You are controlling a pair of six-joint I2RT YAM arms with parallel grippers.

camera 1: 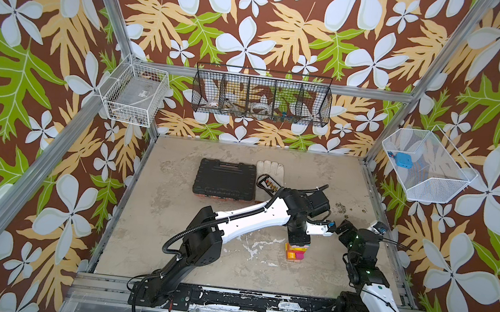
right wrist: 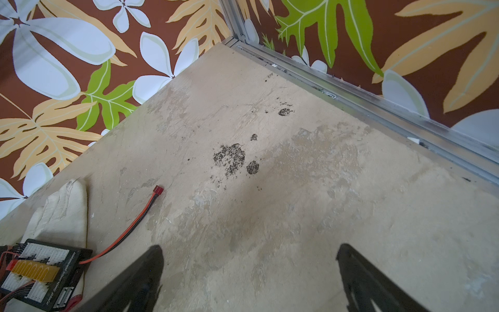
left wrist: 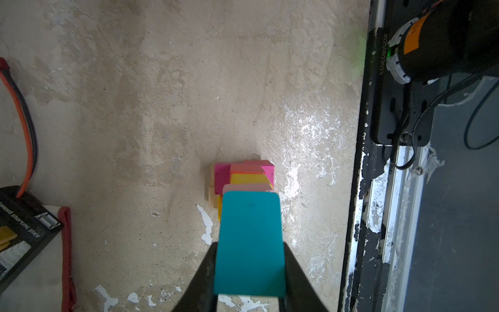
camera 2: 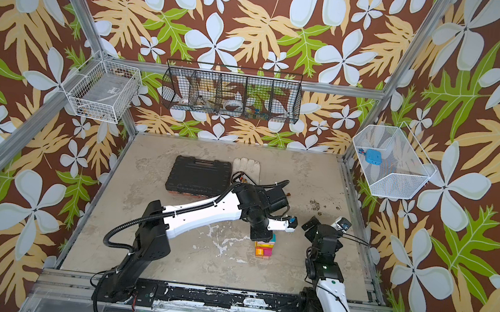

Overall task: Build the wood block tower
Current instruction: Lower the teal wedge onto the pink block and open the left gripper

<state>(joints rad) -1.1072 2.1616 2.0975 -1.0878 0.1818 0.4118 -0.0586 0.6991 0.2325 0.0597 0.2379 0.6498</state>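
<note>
Currently the tower (camera 1: 295, 254) stands upright, long axis vertical, on the table (camera 1: 165, 211) right of the middle, toward the front. Behind it lie a black case (camera 1: 225, 178), a pale glove (camera 1: 269, 168) and a charging board (right wrist: 40, 272), all well apart from it. My left gripper (left wrist: 249, 247) is clamped on a teal block (left wrist: 249, 216) directly over the tower's top; I cannot tell if they touch. Below I see pink, yellow, magenta and orange layers, slightly shifted. At the right, my right gripper (right wrist: 249, 250) hangs with jaws wide apart.
</note>
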